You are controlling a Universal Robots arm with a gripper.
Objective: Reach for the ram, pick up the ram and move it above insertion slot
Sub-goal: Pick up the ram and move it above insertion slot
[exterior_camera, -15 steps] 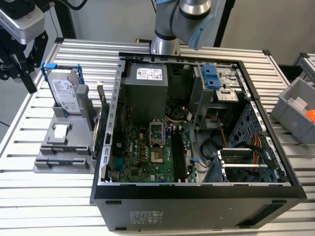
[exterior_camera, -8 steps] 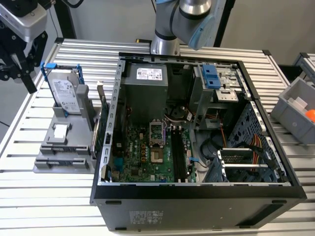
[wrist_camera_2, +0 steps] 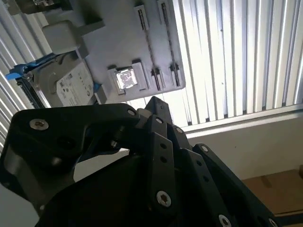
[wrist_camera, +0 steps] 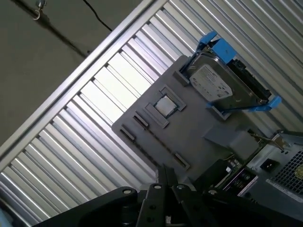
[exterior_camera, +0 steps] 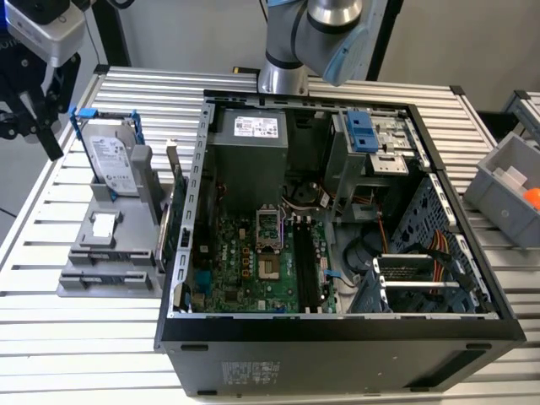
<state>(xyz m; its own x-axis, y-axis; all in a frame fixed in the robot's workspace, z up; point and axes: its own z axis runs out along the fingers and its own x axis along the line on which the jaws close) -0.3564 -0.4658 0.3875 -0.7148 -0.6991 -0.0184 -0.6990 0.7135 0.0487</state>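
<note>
The ram [exterior_camera: 167,221] is one of two thin dark sticks standing on edge in long holders at the front of a grey fixture [exterior_camera: 101,253]. In the first wrist view the ram [wrist_camera: 234,174] appears as a thin dark strip. The insertion slots [exterior_camera: 305,268] are long black sockets on the motherboard inside the open case. My black gripper [exterior_camera: 32,135] hangs at the exterior view's far left, above the table and close to the fixture. It is closed and holds nothing. Its linkage [wrist_camera_2: 156,156] lies over the fixture in both wrist views.
A hard drive [exterior_camera: 111,156] in a blue bracket stands at the fixture's back, and a small chip [exterior_camera: 103,224] lies flat on it. The open case [exterior_camera: 337,329] fills the middle of the slatted table [exterior_camera: 76,337]. A grey bin [exterior_camera: 510,190] sits at the exterior view's right.
</note>
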